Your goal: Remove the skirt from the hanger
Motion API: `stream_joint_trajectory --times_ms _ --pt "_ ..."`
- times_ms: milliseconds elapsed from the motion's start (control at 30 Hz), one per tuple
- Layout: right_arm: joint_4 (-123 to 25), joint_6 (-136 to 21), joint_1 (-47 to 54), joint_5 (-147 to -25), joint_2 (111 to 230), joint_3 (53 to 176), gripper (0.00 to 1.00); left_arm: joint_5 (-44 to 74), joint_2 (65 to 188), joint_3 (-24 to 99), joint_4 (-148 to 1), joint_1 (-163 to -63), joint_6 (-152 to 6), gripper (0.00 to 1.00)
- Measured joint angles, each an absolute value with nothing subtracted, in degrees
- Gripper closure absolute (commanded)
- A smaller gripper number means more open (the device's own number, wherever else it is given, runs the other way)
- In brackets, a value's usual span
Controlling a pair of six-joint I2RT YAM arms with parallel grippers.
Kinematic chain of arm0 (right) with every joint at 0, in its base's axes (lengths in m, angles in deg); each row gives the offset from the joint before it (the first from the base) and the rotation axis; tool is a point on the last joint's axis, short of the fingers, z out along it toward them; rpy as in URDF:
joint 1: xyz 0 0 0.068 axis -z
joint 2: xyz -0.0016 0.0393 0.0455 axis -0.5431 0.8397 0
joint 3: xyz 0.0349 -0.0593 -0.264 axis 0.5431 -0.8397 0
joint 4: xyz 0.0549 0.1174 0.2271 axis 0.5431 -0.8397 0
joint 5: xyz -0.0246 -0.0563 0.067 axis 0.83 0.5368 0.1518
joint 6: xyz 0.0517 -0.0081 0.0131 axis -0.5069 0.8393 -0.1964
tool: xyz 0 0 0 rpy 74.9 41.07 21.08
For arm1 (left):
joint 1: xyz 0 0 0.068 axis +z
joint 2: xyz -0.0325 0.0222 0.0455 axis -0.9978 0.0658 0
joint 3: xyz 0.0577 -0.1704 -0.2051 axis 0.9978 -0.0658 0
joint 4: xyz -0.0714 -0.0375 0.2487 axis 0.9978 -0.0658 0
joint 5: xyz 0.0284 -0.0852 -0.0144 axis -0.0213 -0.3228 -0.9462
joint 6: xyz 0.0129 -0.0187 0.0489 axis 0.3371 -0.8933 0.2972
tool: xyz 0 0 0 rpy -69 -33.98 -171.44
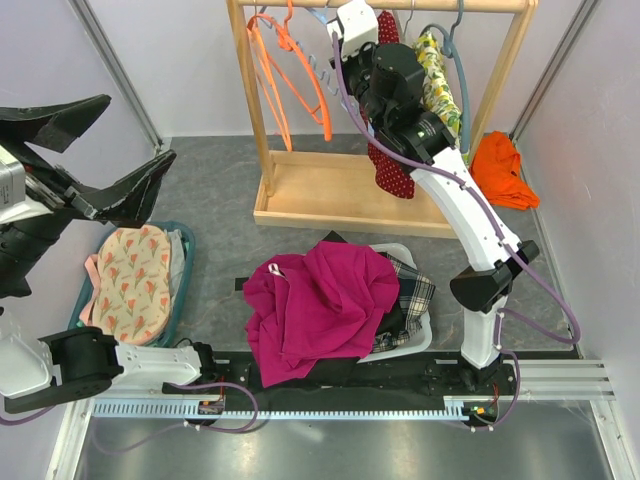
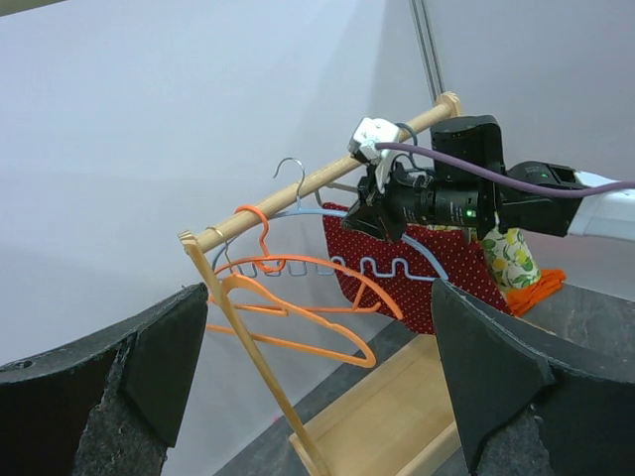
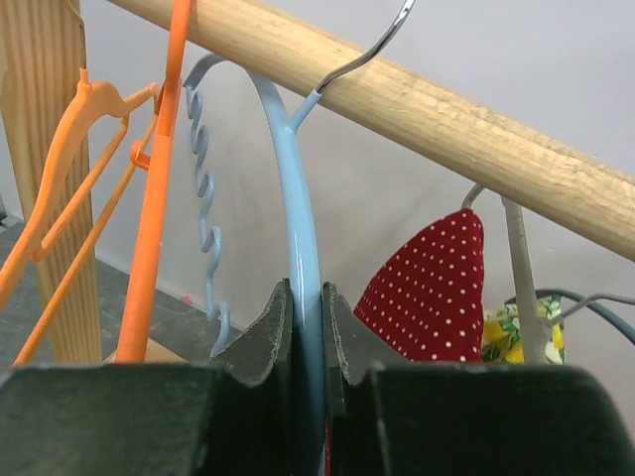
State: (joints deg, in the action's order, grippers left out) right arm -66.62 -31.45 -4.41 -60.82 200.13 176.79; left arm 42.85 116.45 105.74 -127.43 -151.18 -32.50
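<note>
At the rail [image 3: 417,109], right gripper [image 3: 306,297] clamped on blue hanger [image 3: 298,198] near dotted skirt [image 3: 427,288], left gripper [image 2: 317,297] spread wide

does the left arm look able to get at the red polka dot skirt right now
Probably yes: the left end effector is open and faces the rack, the orange hangers and right gripper partly between. The right end effector, shut on the blue hanger, sits at the top of the skirt, whose lower part hangs free.
</note>
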Motion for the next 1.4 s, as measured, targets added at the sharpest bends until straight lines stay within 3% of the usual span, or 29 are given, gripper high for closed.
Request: stream_joint_trajectory --times_ms 500,533,567,633,667,700,767,1200,1400 --pt "-63.9 -31.8 -4.6 -60.8 198.1 168.0 0.99 43.7 116.2 103.1 -127.4 -149.4 -32.4 0.01" --pt "-63.4 -32.1 -4.5 -61.0 197.3 166.6 0.91 43.7 116.2 103.0 -127.4 -149.3 -32.4 0.01" --pt "-63.0 -32.4 -4.5 -61.0 196.3 165.3 0.69 43.7 116.2 102.9 -127.4 -149.0 -32.4 0.01" --pt "-62.3 -33.2 -4.3 -61.5 194.5 163.0 0.58 43.7 116.3 102.6 -127.4 -148.6 -32.4 0.01" --pt "-63.1 -33.8 -4.2 -61.7 193.4 161.7 0.44 43.6 116.3 102.4 -127.4 -148.4 -32.4 0.01" --pt "-64.0 -34.5 -4.1 -61.8 192.1 160.2 0.37 43.6 116.4 102.2 -127.4 -148.2 -32.4 0.01" --pt "-65.7 -35.7 -4.1 -61.5 190.3 158.3 0.28 43.6 116.5 101.4 -127.3 -148.0 -32.6 0.01" --pt "-64.3 -40.7 -0.7 -59.1 174.4 155.0 0.31 42.1 120.4 96.3 -127.0 -147.7 -34.0 0.01" --pt "-62.5 -44.3 5.2 -57.1 177.2 161.1 0.31 41.2 120.7 95.9 -127.1 -146.9 -34.6 0.01"
